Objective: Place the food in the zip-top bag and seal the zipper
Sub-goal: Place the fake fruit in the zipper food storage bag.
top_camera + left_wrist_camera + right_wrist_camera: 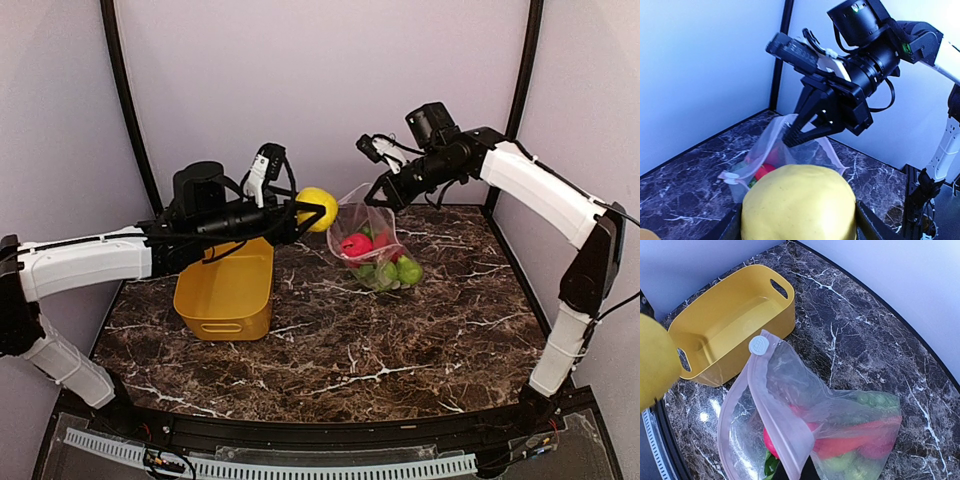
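Yellow lemon — aloft, near open bag

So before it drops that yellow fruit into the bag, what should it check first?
1. Lemon held in the left gripper: ok.
2. Right gripper pinching the zip-top bag by its zipper, with that edge lifted: ok.
3. Bag mouth gaping open: ok.
4. Lemon directly over the mouth: not ok, it hangs off to one side.
5. Food already inside lying low, leaving room: ok.
6. Basket emptied: ok in the part that shows.
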Controlling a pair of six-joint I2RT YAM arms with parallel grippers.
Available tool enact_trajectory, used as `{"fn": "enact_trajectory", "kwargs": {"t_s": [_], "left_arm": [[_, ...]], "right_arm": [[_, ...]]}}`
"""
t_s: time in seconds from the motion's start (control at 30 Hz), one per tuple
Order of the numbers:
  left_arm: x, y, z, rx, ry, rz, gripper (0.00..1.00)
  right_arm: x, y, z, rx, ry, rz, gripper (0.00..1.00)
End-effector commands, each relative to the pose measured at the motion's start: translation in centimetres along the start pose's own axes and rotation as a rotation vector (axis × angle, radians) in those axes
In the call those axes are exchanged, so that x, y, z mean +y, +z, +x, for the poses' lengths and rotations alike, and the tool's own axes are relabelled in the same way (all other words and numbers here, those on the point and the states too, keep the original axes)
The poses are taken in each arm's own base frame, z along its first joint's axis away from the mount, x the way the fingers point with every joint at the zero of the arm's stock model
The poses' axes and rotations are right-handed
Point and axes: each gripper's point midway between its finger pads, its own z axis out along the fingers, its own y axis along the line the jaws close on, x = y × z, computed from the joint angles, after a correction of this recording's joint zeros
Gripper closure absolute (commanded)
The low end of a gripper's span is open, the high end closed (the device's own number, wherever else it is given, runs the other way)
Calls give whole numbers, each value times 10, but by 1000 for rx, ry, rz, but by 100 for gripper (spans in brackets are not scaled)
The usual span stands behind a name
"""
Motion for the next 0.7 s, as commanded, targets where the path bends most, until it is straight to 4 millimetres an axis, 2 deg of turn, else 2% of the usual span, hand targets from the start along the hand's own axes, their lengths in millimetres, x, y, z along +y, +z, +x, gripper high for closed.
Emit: {"fn": "enact_trajectory", "kwargs": {"t_s": [0.0,0.03,0.07,0.23,0.37,0.57,0.67], "left_arm": [[-33,23,-17,-82,-44,173,49],[-34,33,-9,-61,-54,169,49],[-37,39,-16,-74,-54,171,50],[-46,83,-6,34,-27,90,52],[-37,107,10,130,-8,-14,53],[-8,118,38,189,-28,-177,54],[-2,126,58,238,-33,-202,54]], "right_arm": [[7,-13,-17,-40,-15,-1,100],[8,-15,-18,-42,-18,-1,100],[8,-15,-19,-41,-20,1,100],[10,-27,-28,-13,-32,-1,100],[11,-38,-33,-41,-47,34,100],[16,-47,-33,-51,-52,39,100],[19,-49,-33,-55,-54,32,100]]}}
